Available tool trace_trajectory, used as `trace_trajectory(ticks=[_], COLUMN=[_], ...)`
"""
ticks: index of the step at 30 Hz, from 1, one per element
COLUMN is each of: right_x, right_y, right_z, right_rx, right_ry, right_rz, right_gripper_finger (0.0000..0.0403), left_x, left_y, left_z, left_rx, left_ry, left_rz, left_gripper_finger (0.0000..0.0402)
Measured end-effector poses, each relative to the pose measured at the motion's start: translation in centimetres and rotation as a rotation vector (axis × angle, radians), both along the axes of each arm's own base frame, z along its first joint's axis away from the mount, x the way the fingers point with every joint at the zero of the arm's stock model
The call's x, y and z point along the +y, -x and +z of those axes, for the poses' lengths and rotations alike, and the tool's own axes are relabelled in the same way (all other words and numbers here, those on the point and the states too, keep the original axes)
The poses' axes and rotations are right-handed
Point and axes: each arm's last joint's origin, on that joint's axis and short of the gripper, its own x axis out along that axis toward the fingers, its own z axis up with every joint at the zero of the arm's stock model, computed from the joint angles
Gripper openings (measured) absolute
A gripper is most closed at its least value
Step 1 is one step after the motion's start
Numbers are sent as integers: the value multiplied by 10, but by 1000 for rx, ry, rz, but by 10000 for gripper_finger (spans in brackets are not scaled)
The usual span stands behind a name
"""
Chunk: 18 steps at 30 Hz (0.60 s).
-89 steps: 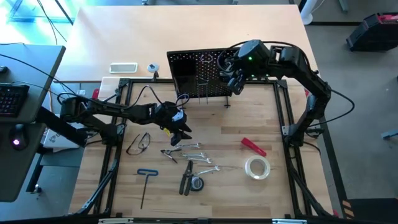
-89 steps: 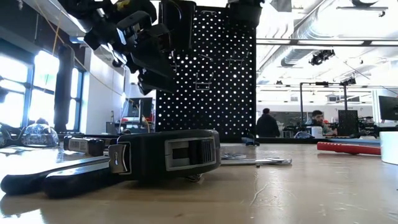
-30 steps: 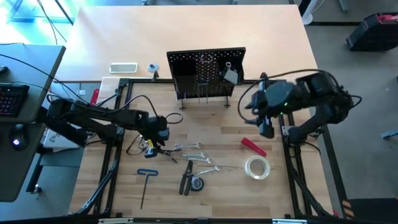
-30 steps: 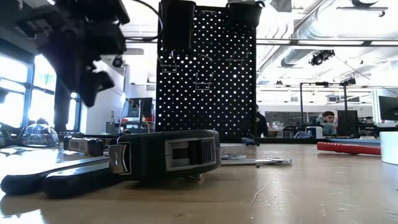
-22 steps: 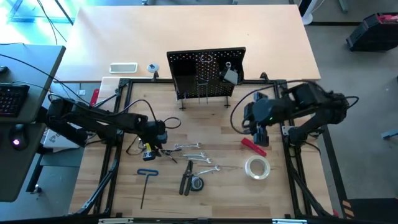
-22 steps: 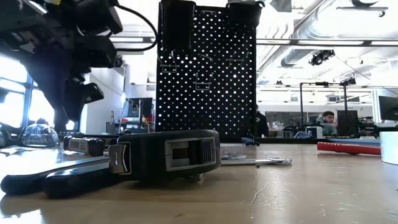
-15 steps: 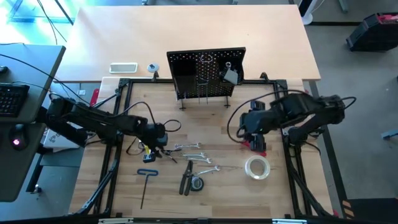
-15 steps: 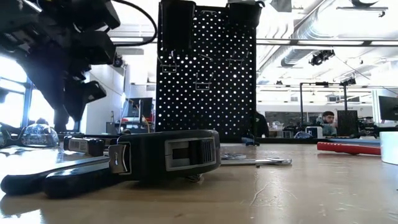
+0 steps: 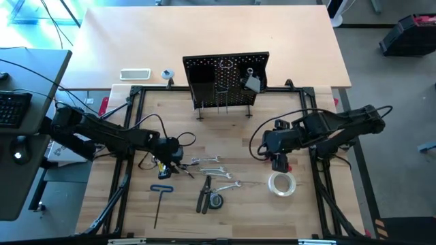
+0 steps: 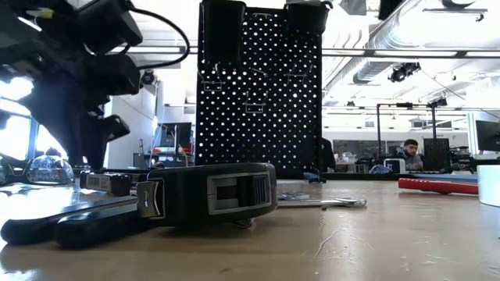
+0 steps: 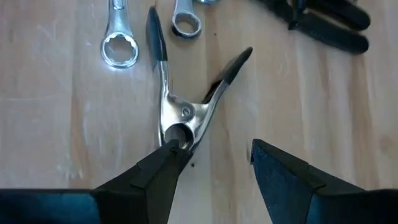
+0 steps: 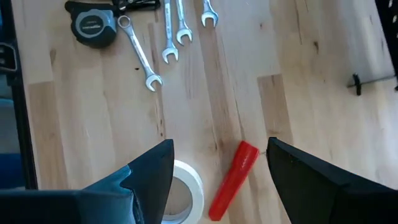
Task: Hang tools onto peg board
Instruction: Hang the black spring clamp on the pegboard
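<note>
A silver spring clamp with black tips lies flat on the wooden table. My left gripper hangs open just above its round end, one finger over that end. My right gripper is open above the red-handled tool, which lies next to the clear tape roll. Silver wrenches, dark pliers and a blue T-handle hex key lie between the arms. The black peg board stands upright at the far middle.
A black tape measure lies by the pliers near the table's front. Safety glasses sit left of my left gripper. A black metal frame borders the wooden table. Bare wood lies between the peg board and the tools.
My right gripper has come down and toward the near edge, from mid-height beside the peg board to well above the red-handled tool, still open. My left gripper has sunk a little toward the spring clamp. No tool has moved.
</note>
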Motion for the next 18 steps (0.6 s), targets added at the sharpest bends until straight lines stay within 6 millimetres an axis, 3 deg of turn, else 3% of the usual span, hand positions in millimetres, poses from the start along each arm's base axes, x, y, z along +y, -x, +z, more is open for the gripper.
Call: trace_trajectory(ticks=[10, 18], right_x=[-6, -6], right_y=[20, 19], right_z=[-19, -23], right_rx=[-53, -69], right_ry=[-48, -44], right_rz=[-85, -79], right_gripper_finger=[250, 250], left_x=[-1, 0], left_y=[-2, -2], left_z=[0, -1], left_rx=[-53, -65], left_ry=[-45, -129], left_rz=[-11, -29], left_gripper_finger=[193, 193])
